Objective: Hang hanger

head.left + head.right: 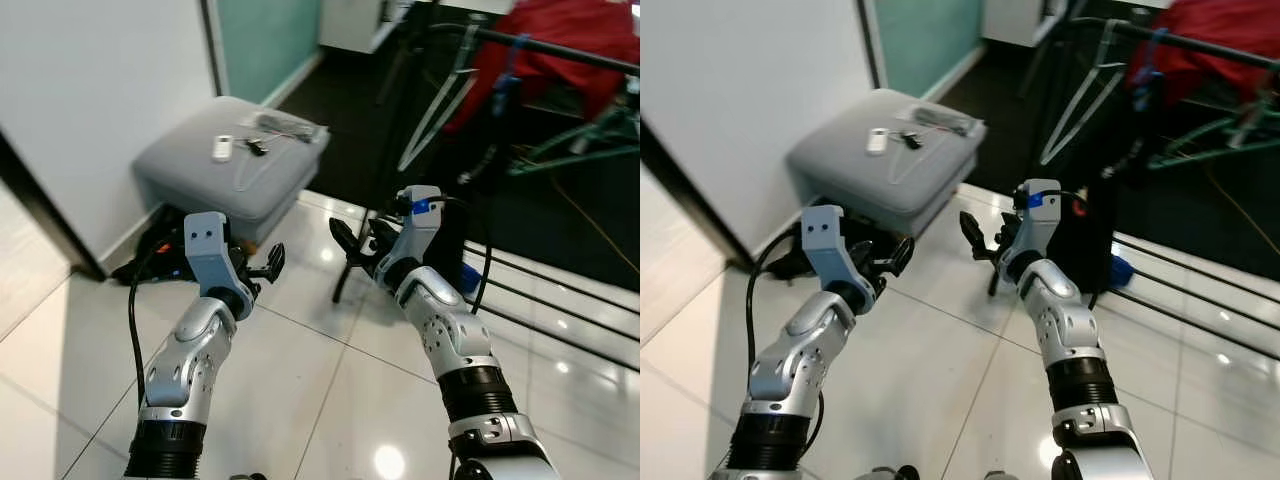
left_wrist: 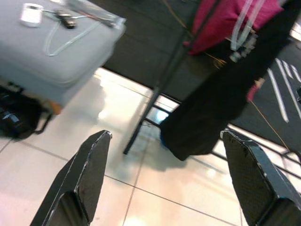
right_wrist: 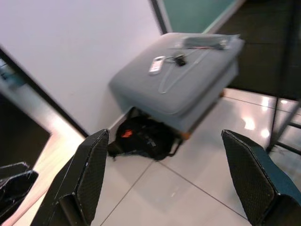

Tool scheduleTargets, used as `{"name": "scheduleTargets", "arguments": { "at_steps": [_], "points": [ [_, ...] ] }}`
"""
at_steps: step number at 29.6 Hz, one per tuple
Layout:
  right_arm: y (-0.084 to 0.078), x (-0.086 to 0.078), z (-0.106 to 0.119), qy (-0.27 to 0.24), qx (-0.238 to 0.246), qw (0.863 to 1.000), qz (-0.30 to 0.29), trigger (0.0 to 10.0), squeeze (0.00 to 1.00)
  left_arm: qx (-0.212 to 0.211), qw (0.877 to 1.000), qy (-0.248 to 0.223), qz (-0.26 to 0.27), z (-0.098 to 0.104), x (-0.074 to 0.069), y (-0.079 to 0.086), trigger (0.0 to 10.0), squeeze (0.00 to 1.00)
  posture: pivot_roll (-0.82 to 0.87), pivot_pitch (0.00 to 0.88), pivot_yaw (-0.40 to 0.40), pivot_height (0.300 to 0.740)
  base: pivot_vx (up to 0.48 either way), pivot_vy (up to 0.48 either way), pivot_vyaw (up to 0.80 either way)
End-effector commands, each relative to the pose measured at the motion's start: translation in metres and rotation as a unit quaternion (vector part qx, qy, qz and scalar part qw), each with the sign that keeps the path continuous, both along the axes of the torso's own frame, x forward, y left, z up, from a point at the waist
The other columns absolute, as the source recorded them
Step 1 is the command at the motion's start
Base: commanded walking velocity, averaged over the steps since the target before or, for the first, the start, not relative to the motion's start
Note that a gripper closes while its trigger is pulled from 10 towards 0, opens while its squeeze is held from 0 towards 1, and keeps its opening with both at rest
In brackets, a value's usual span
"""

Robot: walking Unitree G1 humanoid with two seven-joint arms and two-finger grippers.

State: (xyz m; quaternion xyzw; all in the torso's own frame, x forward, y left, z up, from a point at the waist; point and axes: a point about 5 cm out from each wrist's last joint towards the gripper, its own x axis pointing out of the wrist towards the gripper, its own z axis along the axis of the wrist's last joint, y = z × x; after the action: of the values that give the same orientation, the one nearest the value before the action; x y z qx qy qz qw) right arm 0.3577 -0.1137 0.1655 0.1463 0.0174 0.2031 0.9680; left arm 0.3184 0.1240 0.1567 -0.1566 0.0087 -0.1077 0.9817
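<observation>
As both my arms reach forward over the tiled floor, the holdings stand thus:

Left gripper (image 1: 268, 266): raised above the white floor tiles (image 1: 300, 390), fingers spread wide, nothing between them; in my left wrist view the two black fingers (image 2: 89, 174) stand far apart with bare tile in the gap.

Right gripper (image 1: 358, 243): held up beside the left one, near the foot of the drying rack, fingers (image 3: 87, 172) likewise splayed and holding nothing.

Cable (image 1: 262, 165): pale wire, lying flat on top of the grey ottoman (image 1: 200, 175), well apart from both my grippers; its outline also shows in my right wrist view (image 3: 175, 75).

Ottoman, other contents: a small white remote-like item (image 1: 222, 148), a dark bunch that looks like keys (image 1: 254, 147), and a clear flat packet (image 1: 285, 125) at the far edge.

Under the ottoman: a black bag (image 3: 143, 139) on the floor against the white wall (image 1: 90, 90).

Drying rack (image 1: 560, 50): black rail ahead on my right, with a red garment (image 1: 560, 40) behind it, a black garment (image 2: 225, 99) hanging down, a pale hanger (image 1: 435, 115) and a green one (image 1: 590, 135) on it.

Floor beyond the tiles: dark carpet (image 1: 340, 110).
</observation>
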Motion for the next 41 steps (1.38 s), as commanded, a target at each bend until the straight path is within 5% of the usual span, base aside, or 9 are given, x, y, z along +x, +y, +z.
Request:
{"name": "scheduleTargets", "arguments": {
  "at_steps": [1, 12, 21, 41],
  "points": [
    [-0.001, 0.000, -0.004, 0.011, 0.001, 1.000, -0.004, 10.0, 0.00, -0.003, 1.000, 0.011, -0.007, -0.005, 0.000, -0.002, 10.0, 0.00, -0.05, 0.103, -0.026, 0.740, 0.000, 0.000, -0.80],
    [-0.005, 0.002, -0.003, 0.010, -0.006, 1.000, -0.021, 10.0, 0.00, -0.033, 0.999, -0.020, -0.028, 0.004, -0.001, -0.005, 10.0, 0.00, -0.06, 0.108, -0.028, 0.740, 0.000, 0.000, -0.80],
    [-0.007, 0.002, -0.002, 0.008, -0.005, 1.000, -0.025, 10.0, 0.00, -0.016, 0.998, -0.035, -0.040, 0.008, -0.002, -0.011, 10.0, 0.00, -0.06, 0.110, -0.029, 0.740, 0.000, 0.000, -0.80],
    [-0.012, 0.002, 0.000, -0.003, 0.009, 0.999, -0.045, 10.0, 0.00, 0.015, 0.995, -0.100, -0.005, 0.025, -0.006, -0.005, 10.0, 0.00, -0.07, 0.108, -0.029, 0.740, 0.289, 0.000, 0.00]
  ]
}}
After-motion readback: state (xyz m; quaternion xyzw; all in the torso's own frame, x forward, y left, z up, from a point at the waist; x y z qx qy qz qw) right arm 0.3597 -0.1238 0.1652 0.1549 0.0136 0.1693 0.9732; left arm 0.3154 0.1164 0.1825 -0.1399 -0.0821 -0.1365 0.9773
